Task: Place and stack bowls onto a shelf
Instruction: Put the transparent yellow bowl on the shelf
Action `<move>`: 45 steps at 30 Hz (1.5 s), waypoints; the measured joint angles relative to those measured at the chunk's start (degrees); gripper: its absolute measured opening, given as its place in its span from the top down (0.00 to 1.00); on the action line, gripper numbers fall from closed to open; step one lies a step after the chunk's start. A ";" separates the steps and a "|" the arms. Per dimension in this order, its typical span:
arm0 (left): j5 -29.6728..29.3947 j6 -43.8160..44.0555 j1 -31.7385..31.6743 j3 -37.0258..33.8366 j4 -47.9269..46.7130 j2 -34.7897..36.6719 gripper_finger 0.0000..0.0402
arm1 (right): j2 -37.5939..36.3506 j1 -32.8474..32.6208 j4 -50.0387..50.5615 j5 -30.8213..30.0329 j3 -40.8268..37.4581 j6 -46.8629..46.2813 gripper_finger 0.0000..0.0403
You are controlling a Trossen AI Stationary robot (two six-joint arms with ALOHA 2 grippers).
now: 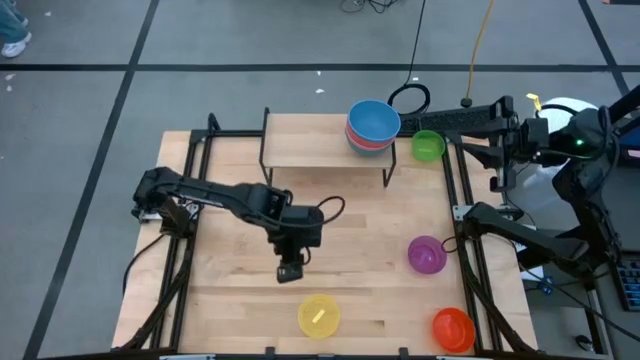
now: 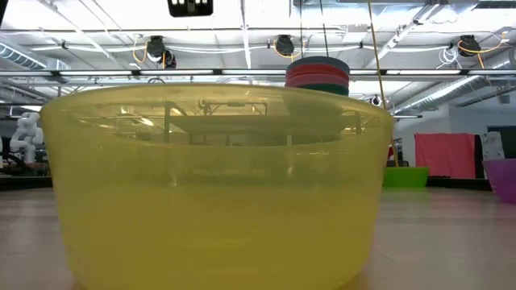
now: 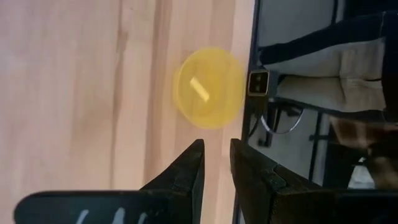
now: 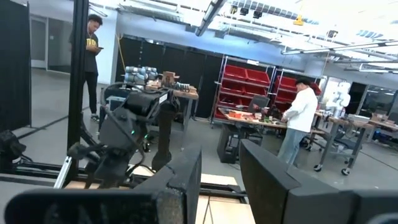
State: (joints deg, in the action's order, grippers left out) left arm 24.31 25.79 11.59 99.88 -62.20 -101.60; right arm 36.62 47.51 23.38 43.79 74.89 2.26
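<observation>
High view: the shelf (image 1: 325, 150) holds one stack of bowls (image 1: 372, 127) at its right end, leaving room to the left, while green (image 1: 428, 146), purple (image 1: 427, 255) and orange (image 1: 452, 328) bowls wait along the table's right side. I have the left gripper (image 1: 291, 272), fingers narrowly parted and empty, over bare wood near the yellow bowl (image 1: 319, 315), which sits by the front edge, so I judge it next. The right gripper (image 4: 217, 174), slightly open, is parked off the table's back right.

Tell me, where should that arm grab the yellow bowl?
Probably on the rim, from straight above. The yellow bowl sits upright and open, with thin walls, so one finger can go inside and one outside. The left gripper hovers beside it, fingers slightly apart, nothing held.
</observation>
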 joint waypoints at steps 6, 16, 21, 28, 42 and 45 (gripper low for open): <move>-1.68 5.04 2.35 -7.74 8.42 0.02 0.80 | 0.00 0.00 0.00 0.00 0.00 1.26 0.75; -11.68 18.71 9.08 -21.23 28.22 0.04 0.80 | -0.04 0.02 0.00 0.00 0.00 1.86 0.75; -19.44 26.00 12.07 -25.40 34.87 0.04 0.80 | -0.04 0.02 0.00 0.02 0.00 1.86 0.75; -25.40 30.83 14.64 -28.22 35.89 0.04 0.80 | -0.04 0.02 0.02 4.94 0.00 2.86 0.75; -25.92 32.77 16.77 -28.58 45.03 -6.32 0.80 | -0.04 0.02 0.07 7.45 0.00 3.57 0.75; -26.38 31.56 16.70 -28.52 45.47 -6.35 0.80 | -0.04 0.02 0.06 7.43 0.00 3.56 0.75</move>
State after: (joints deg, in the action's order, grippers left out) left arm -2.07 57.35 28.29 71.36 -16.73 -107.95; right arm 36.58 47.53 23.44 51.22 74.89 5.82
